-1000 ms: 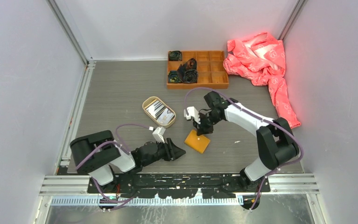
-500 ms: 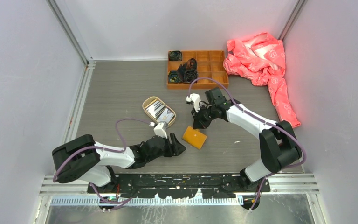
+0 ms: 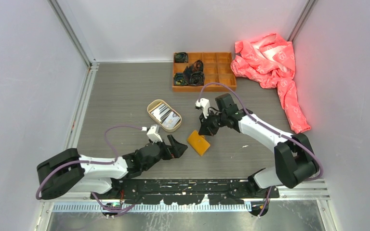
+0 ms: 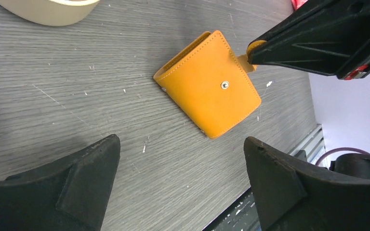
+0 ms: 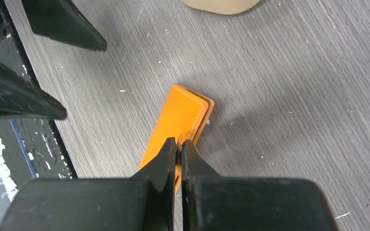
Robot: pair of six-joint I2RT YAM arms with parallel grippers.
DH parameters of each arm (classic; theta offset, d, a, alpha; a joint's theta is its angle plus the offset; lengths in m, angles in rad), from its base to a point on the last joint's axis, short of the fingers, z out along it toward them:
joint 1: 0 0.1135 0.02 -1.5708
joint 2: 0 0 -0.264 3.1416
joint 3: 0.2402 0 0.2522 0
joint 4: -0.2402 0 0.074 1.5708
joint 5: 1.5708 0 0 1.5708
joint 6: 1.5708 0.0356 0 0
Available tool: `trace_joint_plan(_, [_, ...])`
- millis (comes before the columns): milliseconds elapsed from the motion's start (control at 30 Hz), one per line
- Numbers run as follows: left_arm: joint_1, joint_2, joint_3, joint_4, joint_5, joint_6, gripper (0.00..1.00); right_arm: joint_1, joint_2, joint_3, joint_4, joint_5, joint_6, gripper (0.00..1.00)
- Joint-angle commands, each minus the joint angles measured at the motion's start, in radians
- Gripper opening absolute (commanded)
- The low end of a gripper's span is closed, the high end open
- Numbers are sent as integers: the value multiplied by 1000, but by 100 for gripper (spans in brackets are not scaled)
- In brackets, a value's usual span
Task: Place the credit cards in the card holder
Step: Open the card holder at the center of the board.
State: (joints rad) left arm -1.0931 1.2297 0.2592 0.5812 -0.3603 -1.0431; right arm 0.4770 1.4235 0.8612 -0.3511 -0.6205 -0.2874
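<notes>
The closed holder (image 4: 207,82) was seen on the bench, its tab pinched by the clenched right gripper (image 5: 179,144). The left gripper (image 3: 177,147) was spread wide beside it. The cards (image 3: 165,115) were seen in the tray (image 3: 150,108). If pulled, the thin tab could be lost, or the holder dragged away.

Bright, even overhead light. The pink cloth (image 3: 270,57) at far right glares, reddening the wall (image 3: 332,72). A soft shadow hugs the card holder (image 5: 180,115); wrist views are sharp.

White arm links (image 3: 99,167), black joints (image 3: 291,166), looping purple cables (image 3: 123,127)
</notes>
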Motion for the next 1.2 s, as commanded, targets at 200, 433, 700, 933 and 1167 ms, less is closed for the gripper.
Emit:
trace_joint_plan(200, [-3,-255,-49,-64,24,55,96,3,-173,-106,-138,-178,-611,5])
trace_joint_plan(433, [-2,-222,-46,-43,136,15,87,3,-212,-156,-227,-194,-886,10])
trace_joint_plan(700, [-44,-94,51,-128,168,53,72,3,-222,-186,-276,-180,-1055,13])
trace_joint_plan(933, [-197,25,159,-176,-51,174,72,0,-225,-189,-259,-157,-1043,13])
trace_joint_plan(1167, [-348,212,228,-11,-269,432,79,-5,-215,-164,-208,-182,-895,12])
